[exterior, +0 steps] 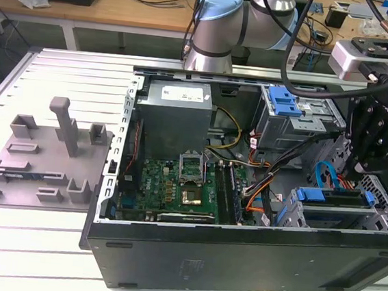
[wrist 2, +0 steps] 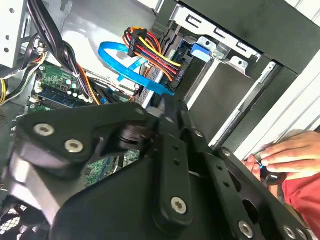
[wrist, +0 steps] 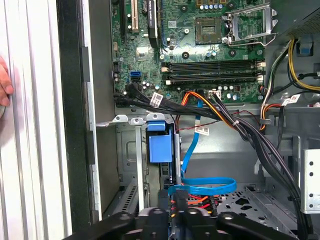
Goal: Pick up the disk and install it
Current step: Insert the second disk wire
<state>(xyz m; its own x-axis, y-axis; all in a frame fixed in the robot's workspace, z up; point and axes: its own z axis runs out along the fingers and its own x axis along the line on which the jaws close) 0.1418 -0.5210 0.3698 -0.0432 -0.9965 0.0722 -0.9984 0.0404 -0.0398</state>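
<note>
The arm reaches into the open case, and the jaws hang over its drive corner; they are slightly apart. Right under them the disk lies in the cage, blue rail uppermost, and I cannot tell if they touch it. A blue flat cable loops just beside the jaws, and a bundle of orange, red and yellow wires crowds the same gap. Beyond the jaws, deeper in the case, lie the board and the grey power box. A second bay with a blue latch stands near the jaws, on the far side of them. Well away, outside the case on the worktop, sits a grey holder with upright posts.

In the first wrist view the blue cable curls close ahead of the jaws, and a blue tab stands past it. In both wrist views a person's hand rests on the worktop outside the case wall; the second wrist view adds a red sleeve.
</note>
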